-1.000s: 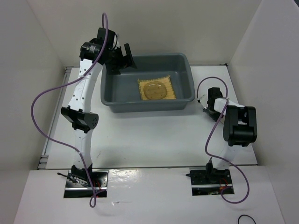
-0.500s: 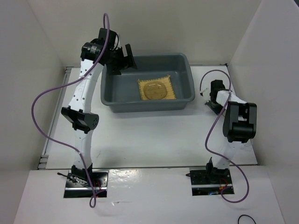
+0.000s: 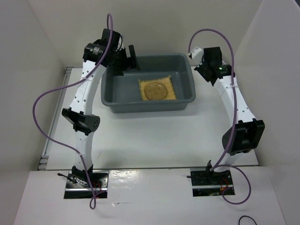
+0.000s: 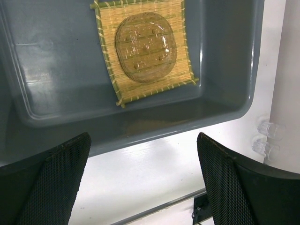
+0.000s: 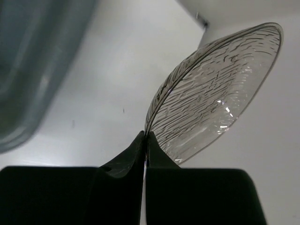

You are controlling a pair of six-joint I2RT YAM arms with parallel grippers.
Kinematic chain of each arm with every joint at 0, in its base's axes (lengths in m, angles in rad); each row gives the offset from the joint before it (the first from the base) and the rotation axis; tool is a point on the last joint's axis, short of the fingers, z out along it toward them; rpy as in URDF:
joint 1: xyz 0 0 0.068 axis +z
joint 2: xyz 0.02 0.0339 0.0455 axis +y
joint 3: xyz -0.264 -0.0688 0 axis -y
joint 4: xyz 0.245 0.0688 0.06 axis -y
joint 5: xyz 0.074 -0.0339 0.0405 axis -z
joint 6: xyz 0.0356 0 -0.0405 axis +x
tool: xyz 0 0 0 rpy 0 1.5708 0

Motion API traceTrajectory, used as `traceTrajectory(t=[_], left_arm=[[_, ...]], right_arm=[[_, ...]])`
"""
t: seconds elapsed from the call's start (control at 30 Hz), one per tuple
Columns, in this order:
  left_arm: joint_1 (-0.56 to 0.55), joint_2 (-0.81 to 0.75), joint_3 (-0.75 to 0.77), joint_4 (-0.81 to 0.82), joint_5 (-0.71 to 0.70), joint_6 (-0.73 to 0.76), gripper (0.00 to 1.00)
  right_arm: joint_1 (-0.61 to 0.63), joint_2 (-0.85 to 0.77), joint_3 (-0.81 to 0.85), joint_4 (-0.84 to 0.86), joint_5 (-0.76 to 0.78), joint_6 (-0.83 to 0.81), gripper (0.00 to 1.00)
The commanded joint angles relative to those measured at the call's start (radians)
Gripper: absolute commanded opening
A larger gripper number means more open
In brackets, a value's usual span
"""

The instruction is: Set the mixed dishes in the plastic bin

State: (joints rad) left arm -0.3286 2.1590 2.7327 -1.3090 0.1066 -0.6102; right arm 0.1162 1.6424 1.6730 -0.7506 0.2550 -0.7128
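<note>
Right pincer [image 5: 146, 138] swung toward the far-right corner, pinching 1 plate [image 5: 215, 89] by its rim (left pincer [image 4: 143, 143] spread); clear the bin [image 3: 145, 106] wall before releasing.

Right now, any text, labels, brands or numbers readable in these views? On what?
No readable text in any view.
Bin: plain grey, no label.
Mat and flat dish on it: no print.
Held dish in right gripper: ribbed texture only.
Left arm, right arm: no legible marks.
Base plates: too small to tell.
</note>
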Motion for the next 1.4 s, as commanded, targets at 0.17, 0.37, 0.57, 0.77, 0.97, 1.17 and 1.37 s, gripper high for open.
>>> traceTrajectory(t=[0.17,0.37,0.57,0.77,0.97,1.17,1.37], left_arm=[[0.008,-0.113,-0.053,0.007,-0.027,-0.037,1.00],[0.039,-0.221,-0.230,0.017,-0.080,-0.037,1.00],[0.091,-0.511,-0.757,0.302,-0.018,-0.100,1.00],[0.275,-0.829,-1.266,0.510,0.166,-0.207,1.00],[0.352,-0.875,-1.301,0.459,0.177,-0.166,1.00],[0.402,-0.852,-1.291,0.432,0.196,-0.135,1.00],[0.433,-0.834,-1.291,0.432,0.205,-0.126,1.00]], right_arm=[[0.344,0.040,0.125,-0.081,-0.007,-0.025,0.00],[0.428,0.089,-0.016,0.046,-0.088,-0.189,0.00],[0.428,0.079,-0.218,0.247,-0.132,-0.484,0.00],[0.410,0.100,-0.276,0.320,-0.177,-0.677,0.00],[0.410,0.197,-0.216,0.316,-0.200,-0.737,0.00],[0.430,0.289,-0.150,0.318,-0.209,-0.722,0.00],[0.474,0.372,-0.039,0.263,-0.244,-0.634,0.00]])
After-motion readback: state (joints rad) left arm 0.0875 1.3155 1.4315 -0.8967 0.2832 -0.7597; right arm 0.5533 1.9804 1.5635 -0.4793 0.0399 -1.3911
